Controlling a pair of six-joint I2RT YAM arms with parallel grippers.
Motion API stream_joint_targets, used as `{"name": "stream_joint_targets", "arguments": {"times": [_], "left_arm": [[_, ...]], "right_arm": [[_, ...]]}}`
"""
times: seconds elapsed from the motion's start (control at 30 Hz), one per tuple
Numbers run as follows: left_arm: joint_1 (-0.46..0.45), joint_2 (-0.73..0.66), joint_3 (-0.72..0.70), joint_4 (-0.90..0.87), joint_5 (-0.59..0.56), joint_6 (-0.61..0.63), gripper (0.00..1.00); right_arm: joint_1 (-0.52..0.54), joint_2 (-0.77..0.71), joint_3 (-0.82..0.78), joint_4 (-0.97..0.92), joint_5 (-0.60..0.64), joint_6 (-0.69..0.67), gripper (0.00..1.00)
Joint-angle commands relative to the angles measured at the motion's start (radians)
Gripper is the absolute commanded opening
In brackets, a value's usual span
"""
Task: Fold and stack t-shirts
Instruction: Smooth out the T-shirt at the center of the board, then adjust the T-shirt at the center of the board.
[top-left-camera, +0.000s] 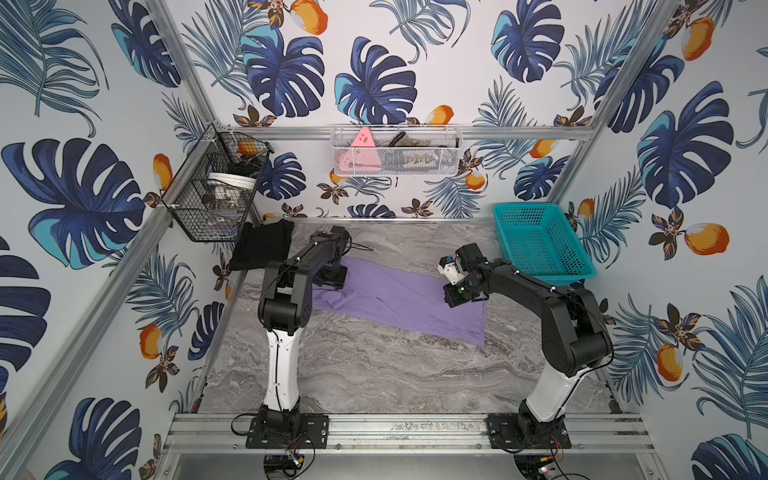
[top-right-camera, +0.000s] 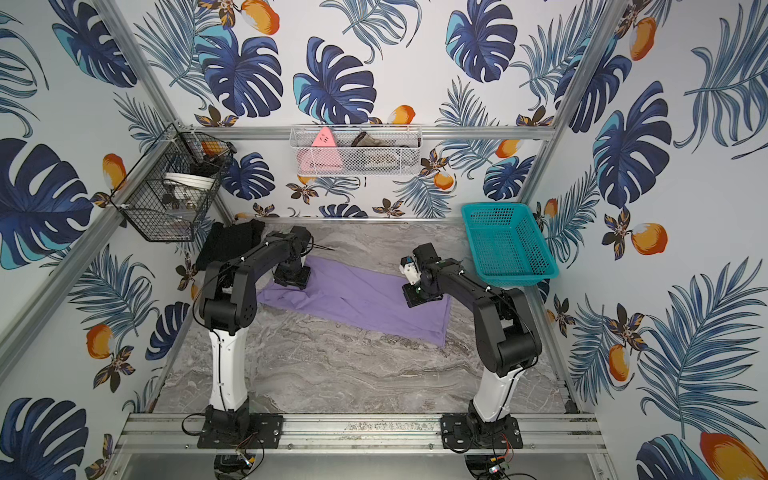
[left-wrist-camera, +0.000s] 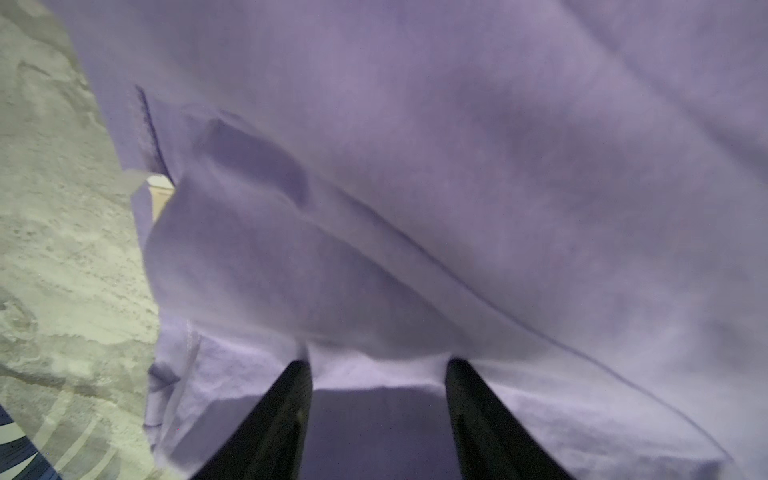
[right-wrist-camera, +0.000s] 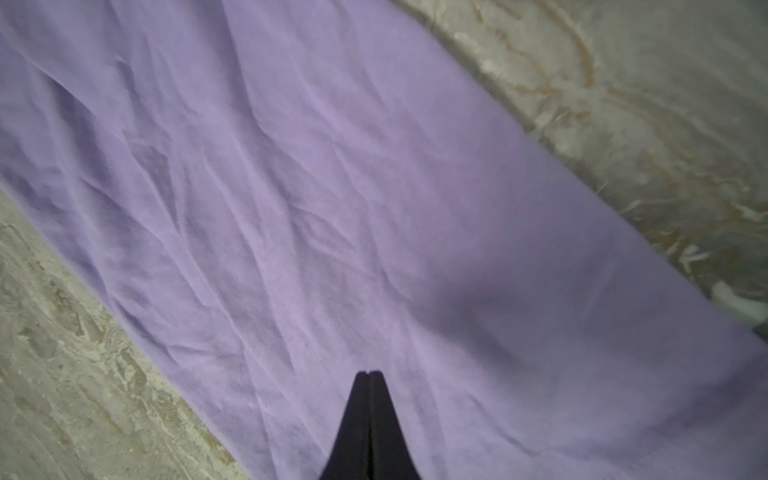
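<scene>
Left tool (left-wrist-camera: 378, 365): roughly half open, black fingers (left-wrist-camera: 286, 415) well apart, tips tucked at a raised fold of the lavender shirt (left-wrist-camera: 457, 166). Cloth lies across the gap between them; cannot tell if any of it is actually gripped. Sits at the shirt's far-left end in both top views, mostly hidden under its own wrist.

Right tool (right-wrist-camera: 369, 374): fully closed, fingers pressed flat together, no cloth seen between the tips. Points down over the near-right part of the lavender shirt (right-wrist-camera: 332, 208); cannot tell if touching it.

Lavender shirt (top-left-camera: 395, 299) (top-right-camera: 357, 299): lies mid-surface as a long folded strip, running diagonally from far left to near right. Wrinkled, creases along its length. Small beige label (left-wrist-camera: 160, 195) peeking out at one edge near the left tool.

Black shirt (top-left-camera: 262, 245) (top-right-camera: 228, 243): folded, in the far-left corner of the surface (top-left-camera: 374, 374), just below the black wire basket (top-left-camera: 208, 208). Apart from the lavender shirt, not stacked.

Teal basket (top-left-camera: 540, 241): far-right corner, tilted against the wall.

White mesh basket (top-left-camera: 395, 158): on the back wall, with a pink triangular item (top-left-camera: 362, 139) inside.
</scene>
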Motion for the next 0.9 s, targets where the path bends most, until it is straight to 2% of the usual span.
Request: {"name": "stream_joint_targets", "arguments": {"times": [0.0,0.03,0.07,0.13,0.2,0.37,0.4,0.43,0.47,0.57,0.67,0.77,0.87], "left_arm": [[0.001,-0.015,0.0,-0.034,-0.053,0.007,0.62],[0.001,-0.033,0.006,-0.044,-0.05,0.008,0.63],[0.001,-0.058,0.006,-0.048,-0.044,0.01,0.64],[0.003,-0.114,0.001,-0.051,-0.026,0.012,0.64],[0.003,-0.148,-0.004,-0.057,-0.011,0.007,0.59],[0.003,-0.127,-0.055,-0.035,0.025,-0.02,0.37],[0.003,-0.105,-0.066,-0.031,0.024,-0.025,0.26],[0.003,-0.082,-0.073,-0.025,0.023,-0.031,0.07],[0.006,-0.064,-0.079,-0.015,0.02,-0.037,0.0],[0.026,0.02,-0.064,-0.001,0.069,-0.055,0.0],[0.048,0.13,0.02,-0.02,0.1,-0.068,0.0],[0.075,0.239,0.188,-0.069,0.089,-0.062,0.0],[0.095,0.362,0.439,-0.118,0.076,-0.025,0.0]], "right_arm": [[-0.004,0.015,-0.012,0.039,-0.002,0.011,0.15],[-0.007,0.021,-0.008,0.043,-0.001,0.011,0.12],[-0.006,0.025,-0.004,0.045,-0.002,0.009,0.0],[-0.006,0.038,0.017,0.048,0.007,0.014,0.0],[-0.006,0.06,0.042,0.045,0.0,0.007,0.0],[-0.006,0.119,0.092,0.037,-0.021,0.002,0.0],[-0.006,0.129,0.098,0.036,-0.024,0.003,0.0],[-0.006,0.139,0.103,0.036,-0.025,0.003,0.0],[-0.006,0.146,0.105,0.034,-0.028,0.001,0.0],[-0.007,0.161,0.098,0.029,-0.031,0.002,0.0],[-0.005,0.163,0.072,0.028,-0.042,0.008,0.0],[-0.001,0.137,0.021,0.043,-0.035,0.036,0.0],[0.022,0.076,-0.045,0.051,-0.038,0.069,0.0]]}}
